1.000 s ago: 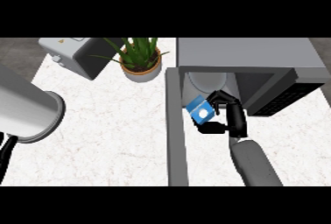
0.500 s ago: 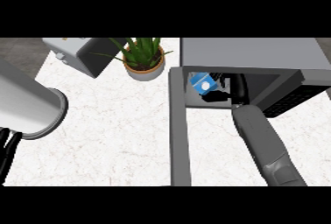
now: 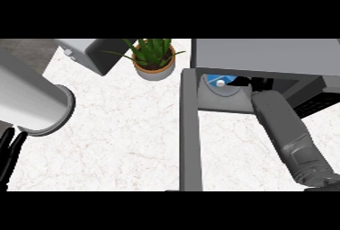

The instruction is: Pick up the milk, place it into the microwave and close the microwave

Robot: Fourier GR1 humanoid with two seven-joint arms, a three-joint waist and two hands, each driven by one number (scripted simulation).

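The milk (image 3: pixel 217 80), a blue carton with a white cap, is inside the open microwave (image 3: pixel 266 54) at the left of its cavity, over the grey turntable (image 3: pixel 227 93). My right hand (image 3: pixel 251 82) reaches into the cavity right beside the carton, with its fingers still curled against it. The microwave's roof hides most of the hand. The microwave door (image 3: pixel 190 134) stands open and runs toward me, left of my right forearm. My left hand (image 3: pixel 9 150) shows only as straight black fingers at the lower left edge, below a big grey cylinder.
A potted plant (image 3: pixel 154 60) stands just left of the microwave at the back. A grey box-shaped appliance (image 3: pixel 90 53) sits at the back left. White marble counter (image 3: pixel 119 134) lies between the big grey cylinder and the open door.
My right arm has stretched forward, carrying the milk from in front of the opening into the microwave's cavity. The view has shifted along with it.
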